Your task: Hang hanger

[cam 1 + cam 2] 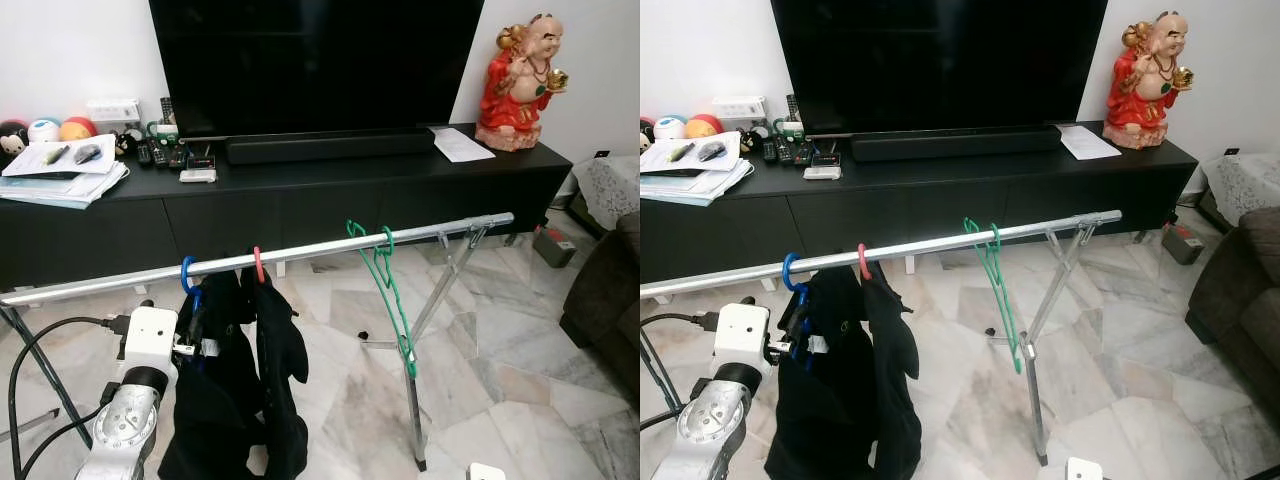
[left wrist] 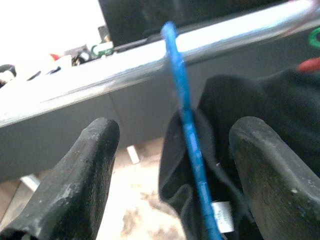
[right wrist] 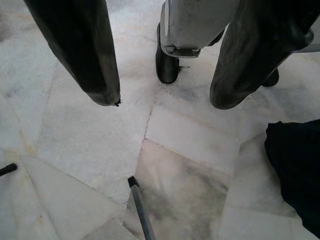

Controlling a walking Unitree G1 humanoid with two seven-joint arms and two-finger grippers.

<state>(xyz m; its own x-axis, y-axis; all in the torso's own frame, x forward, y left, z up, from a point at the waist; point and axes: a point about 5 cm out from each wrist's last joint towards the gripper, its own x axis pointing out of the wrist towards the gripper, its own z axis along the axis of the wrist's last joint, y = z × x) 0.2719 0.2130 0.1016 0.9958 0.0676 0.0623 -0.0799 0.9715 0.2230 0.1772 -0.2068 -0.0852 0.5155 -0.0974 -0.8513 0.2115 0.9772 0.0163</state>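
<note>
A silver rail (image 1: 320, 246) of a clothes rack runs across in front of me. A blue hanger (image 1: 187, 272) and a red hanger (image 1: 258, 265) hook over it, each carrying a black garment (image 1: 270, 370). Further right an empty green hanger (image 1: 392, 295) dangles from the rail. My left gripper (image 2: 175, 130) is open just below the rail, with the blue hanger's neck (image 2: 186, 120) passing between its fingers (image 2: 95, 150) and touching neither. The left wrist (image 1: 148, 340) sits beside the garments. My right gripper (image 3: 165, 100) hangs open over the marble floor.
A black TV console (image 1: 300, 205) with a large TV, papers (image 1: 60, 175) and a red statue (image 1: 520, 85) stands behind the rack. A dark sofa (image 1: 605, 290) is at the right. The rack's crossed legs (image 1: 415, 400) stand on the floor, and a black cable (image 1: 25, 360) loops at left.
</note>
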